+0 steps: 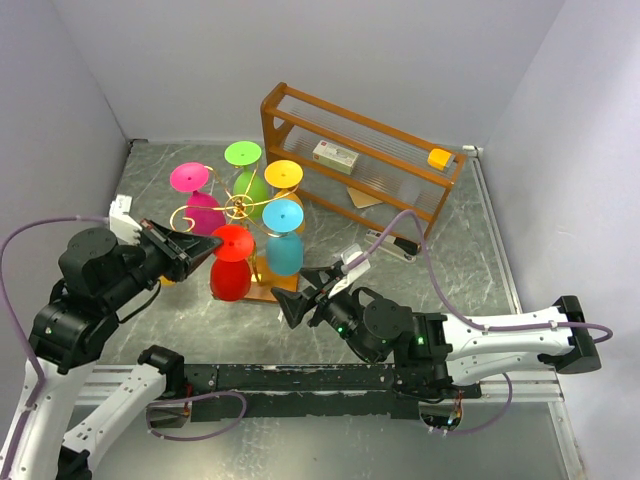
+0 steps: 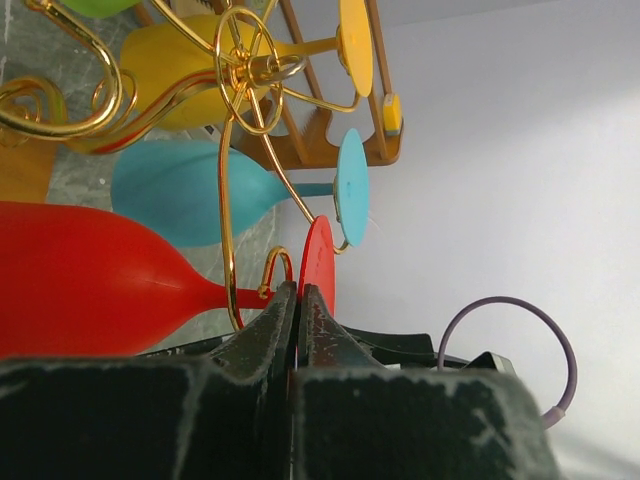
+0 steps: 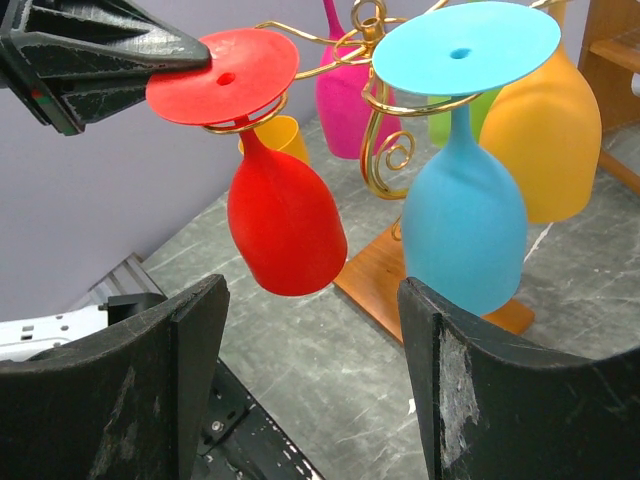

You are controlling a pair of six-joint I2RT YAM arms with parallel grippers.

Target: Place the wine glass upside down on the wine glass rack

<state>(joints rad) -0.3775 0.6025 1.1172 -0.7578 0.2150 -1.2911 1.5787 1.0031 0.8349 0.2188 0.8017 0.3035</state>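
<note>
The red wine glass point(image 1: 230, 268) hangs upside down, its stem in a curled arm of the gold wire wine glass rack point(image 1: 238, 206), with its foot disc on top. My left gripper point(image 1: 208, 250) is shut on the rim of that red foot; its closed tip point(image 2: 298, 292) pinches the disc, and it shows from the right wrist view point(image 3: 190, 55) too. The red bowl point(image 3: 285, 220) tilts slightly. My right gripper point(image 1: 292, 300) is open and empty, raised in front of the rack, with its jaws wide point(image 3: 312, 288) near the blue glass.
Pink point(image 1: 200, 205), green point(image 1: 243, 160), yellow point(image 1: 284, 178) and blue point(image 1: 284, 240) glasses hang upside down on the same rack above its wooden base point(image 3: 375, 280). A brown wooden shelf point(image 1: 360, 195) stands behind, holding a small box point(image 1: 335, 156) and a yellow block point(image 1: 439, 158).
</note>
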